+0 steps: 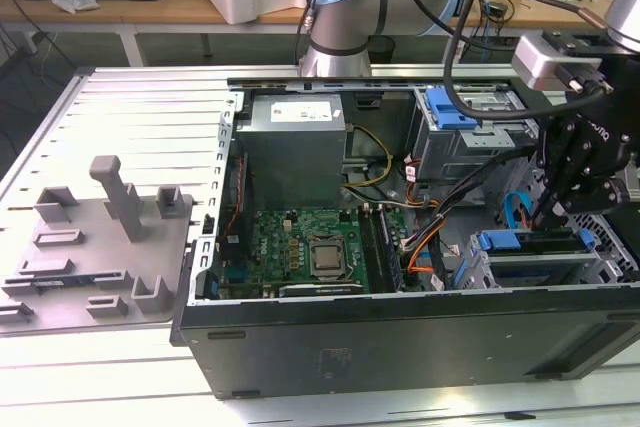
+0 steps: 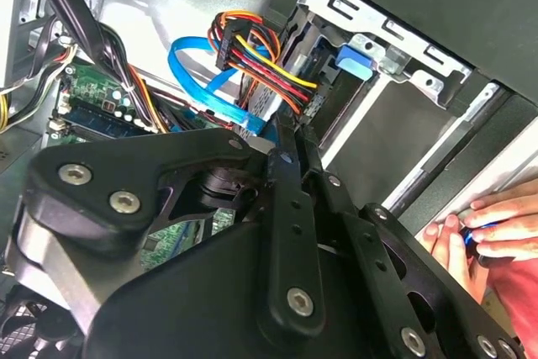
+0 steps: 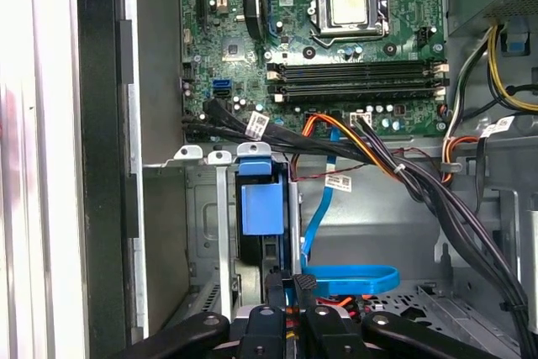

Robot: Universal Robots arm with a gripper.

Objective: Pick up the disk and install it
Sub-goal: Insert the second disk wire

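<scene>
My disk [image 1: 530, 241] sits on edge in the drive bay at about four o'clock in the open case in the exterior view. Its blue bracket [image 3: 261, 208] faces up in the first wrist view.

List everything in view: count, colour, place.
Computer case: 1, black, open, on the slatted table.
Motherboard: 1, green, case floor.
Power supply box: 1, grey, white sticker.
Drive cages: 2, grey, blue latches, exterior view's right.
Flat cable: 1, blue, beside the lower cage.
Fixture plate: 1, grey, exterior view's left.
Hands: 2, at the case edge, second wrist view.
Gripper: 1, black, above the lower cage.
</scene>
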